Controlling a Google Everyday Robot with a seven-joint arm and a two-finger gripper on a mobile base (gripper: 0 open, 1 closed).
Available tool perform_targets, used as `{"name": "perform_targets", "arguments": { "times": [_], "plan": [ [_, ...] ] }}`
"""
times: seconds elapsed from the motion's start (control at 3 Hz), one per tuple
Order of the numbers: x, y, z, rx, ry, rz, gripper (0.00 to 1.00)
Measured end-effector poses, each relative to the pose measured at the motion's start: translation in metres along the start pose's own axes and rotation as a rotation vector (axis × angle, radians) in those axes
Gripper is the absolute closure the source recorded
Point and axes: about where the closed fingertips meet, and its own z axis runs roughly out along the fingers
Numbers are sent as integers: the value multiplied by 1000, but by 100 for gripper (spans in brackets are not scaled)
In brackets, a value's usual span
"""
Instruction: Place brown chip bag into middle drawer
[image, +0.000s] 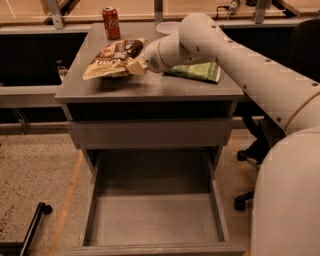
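Floor at far left: a black bar (34, 220) lies slantwise on the speckled floor, well apart from the cabinet.
Red can (111, 22): stands upright at the back left of the grey cabinet top (150, 89).
Brown chip bag (111, 58): over the left part of the cabinet top, just in front of the can, dark end toward the back and tan end toward the front left; its shadow falls on the surface beneath it.
Gripper (134, 66): at the bag's right edge, its tan fingers closed on the brown chip bag.
Closed drawer front (150, 133): a flat grey panel right under the cabinet top.
Middle drawer (155, 220): below that panel, pulled out toward the camera, its flat grey floor bare; the bag is well above it.
Green chip bag (196, 71): flat on the right part of the top, partly hidden by the arm.
Arm (240, 60): white, reaching in from the right across the top to the bag.
Chair base (245, 199): black castors on the floor to the right of the cabinet.
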Motion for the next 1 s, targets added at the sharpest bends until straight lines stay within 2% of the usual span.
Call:
{"name": "perform_targets", "arguments": {
  "times": [0.33,0.67,1.0],
  "plan": [
    [3,33,-51,-70,35,-39,100],
    [26,110,-128,-204,24,43,100],
    [52,177,-181,-268,29,245,100]
  ]
}}
